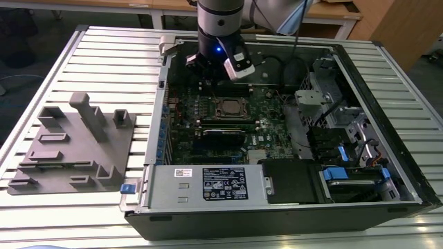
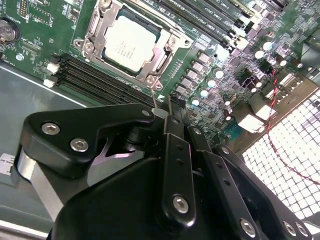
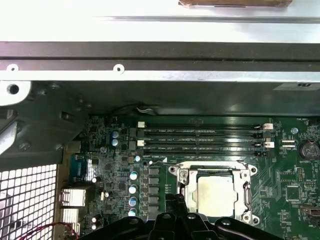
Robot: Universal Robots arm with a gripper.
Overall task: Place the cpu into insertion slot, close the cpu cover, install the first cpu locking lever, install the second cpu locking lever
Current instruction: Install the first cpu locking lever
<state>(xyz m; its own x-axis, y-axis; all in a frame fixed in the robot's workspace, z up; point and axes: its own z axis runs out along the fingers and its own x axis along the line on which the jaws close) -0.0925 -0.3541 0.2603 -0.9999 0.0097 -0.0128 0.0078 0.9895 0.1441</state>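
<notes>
The cpu [image 2: 131,42] lies flat in the slot [image 2: 86,47], and the cover [image 2: 167,50] is down around it. The gripper [image 2: 172,107] looks closed and holds nothing. It stands just beside the slot's corner, on the side of the memory slots [image 2: 100,80]. A thin lever [image 2: 153,96] pokes out of that corner toward it.

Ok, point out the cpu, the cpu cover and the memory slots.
cpu [image 2: 131,42]: second wrist view, middle of its silver top.
cpu cover [image 2: 163,55]: second wrist view, side bar of its frame.
memory slots [image 3: 200,135]: first wrist view, midway along the black slots.
</notes>
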